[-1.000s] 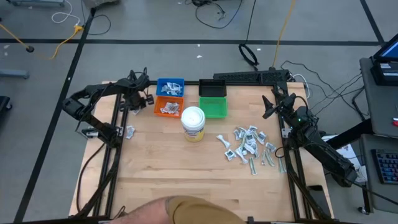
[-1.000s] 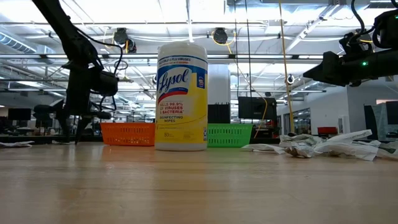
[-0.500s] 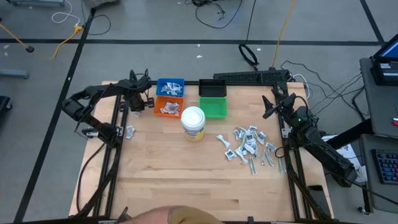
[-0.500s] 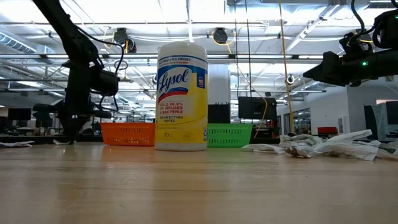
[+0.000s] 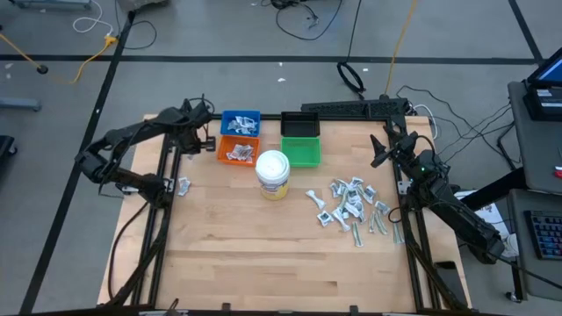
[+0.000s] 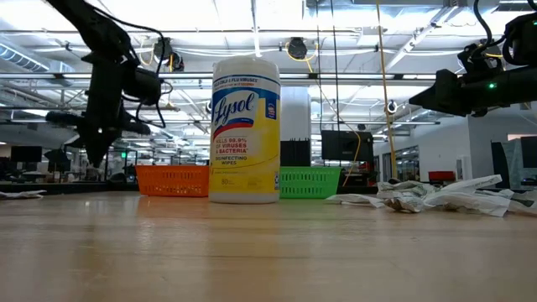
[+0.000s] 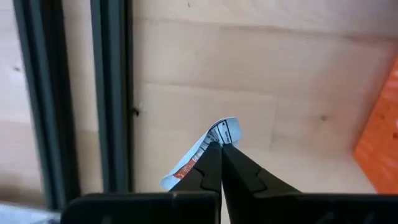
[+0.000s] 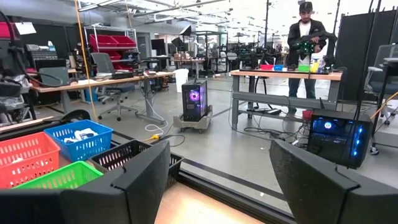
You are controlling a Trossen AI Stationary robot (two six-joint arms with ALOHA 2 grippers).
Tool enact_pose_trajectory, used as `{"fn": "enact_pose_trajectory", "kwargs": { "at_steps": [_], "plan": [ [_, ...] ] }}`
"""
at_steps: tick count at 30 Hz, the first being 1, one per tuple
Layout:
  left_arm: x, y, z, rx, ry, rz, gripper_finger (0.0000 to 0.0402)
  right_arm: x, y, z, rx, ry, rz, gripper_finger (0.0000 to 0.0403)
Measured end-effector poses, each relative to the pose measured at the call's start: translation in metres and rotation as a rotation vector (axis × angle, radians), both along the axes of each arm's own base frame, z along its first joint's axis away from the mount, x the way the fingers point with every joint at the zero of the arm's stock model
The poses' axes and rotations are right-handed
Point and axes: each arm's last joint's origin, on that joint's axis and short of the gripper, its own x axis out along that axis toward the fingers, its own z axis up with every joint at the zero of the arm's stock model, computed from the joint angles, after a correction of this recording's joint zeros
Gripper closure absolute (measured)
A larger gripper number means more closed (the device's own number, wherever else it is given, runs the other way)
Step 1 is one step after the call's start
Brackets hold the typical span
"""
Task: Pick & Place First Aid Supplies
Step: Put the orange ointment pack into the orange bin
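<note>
My left gripper (image 7: pixel 219 146) hangs above the table's far left part, left of the orange bin (image 5: pixel 238 151), and is shut on a small white packet (image 7: pixel 225 129) with grey and orange marks. In the high view it shows as my left gripper (image 5: pixel 195 132), in the low view as my left gripper (image 6: pixel 94 158), raised off the wood. A pile of first aid supplies (image 5: pixel 351 206) lies flat on the table's right part. One more packet (image 5: pixel 183 185) lies by the left edge. My right gripper (image 5: pixel 379 151) waits open at the far right, holding nothing. My left gripper pinches the small packet between its two fingertips (image 7: pixel 211 163), coming from above and pointing down. One end of the packet (image 7: pixel 227 127) sticks out past the tips and the other end (image 7: pixel 179 177) juts out sideways. The packet is lifted clear of the table.
Blue bin (image 5: pixel 241 122), black bin (image 5: pixel 299 125) and green bin (image 5: pixel 301 151) stand beside the orange one at the far middle. A white-lidded jar with yellow label (image 5: pixel 273 173) stands in front of them. Dark frame rails (image 7: pixel 109 93) run along the left edge. A person (image 8: pixel 306 37) stands far off.
My left gripper has risen from the tabletop near the far left, turning a little about its own axis, and the small packet has come up with it, clear of the wood. The person's arm at the near edge has left the high view.
</note>
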Motion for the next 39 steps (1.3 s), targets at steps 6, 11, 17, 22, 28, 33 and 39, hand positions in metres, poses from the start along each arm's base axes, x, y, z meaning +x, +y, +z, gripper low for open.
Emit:
{"fn": "enact_pose_trajectory", "kwargs": {
  "at_steps": [6, 11, 17, 22, 28, 33, 39],
  "plan": [
    [0.021, 0.012, 0.017, -0.016, 0.013, -0.149, 0.0400, 0.000, 0.000, 0.000, 0.000, 0.000, 0.000, 0.0132],
    [0.048, 0.023, 0.028, -0.044, 0.002, -0.305, 0.0400, 0.000, 0.000, 0.000, 0.000, 0.000, 0.000, 0.0130],
    [0.081, 0.035, 0.036, -0.078, 0.008, -0.472, 0.0401, 0.000, 0.000, 0.000, 0.000, 0.000, 0.000, 0.0132],
    [0.111, 0.042, 0.037, -0.108, -0.007, -0.628, 0.0401, 0.000, 0.000, 0.000, 0.000, 0.000, 0.000, 0.0131],
    [0.148, 0.042, 0.030, -0.142, -0.045, -0.831, 0.0401, 0.000, 0.000, 0.000, 0.000, 0.001, 0.000, 0.0132],
    [0.167, 0.036, 0.014, -0.170, -0.025, -0.910, 0.0402, 0.000, 0.000, 0.000, 0.000, 0.000, 0.000, 0.0131],
    [0.178, 0.032, 0.000, -0.170, -0.022, -0.926, 0.0401, 0.000, 0.000, 0.000, 0.000, 0.000, 0.000, 0.0131]
  ]
}}
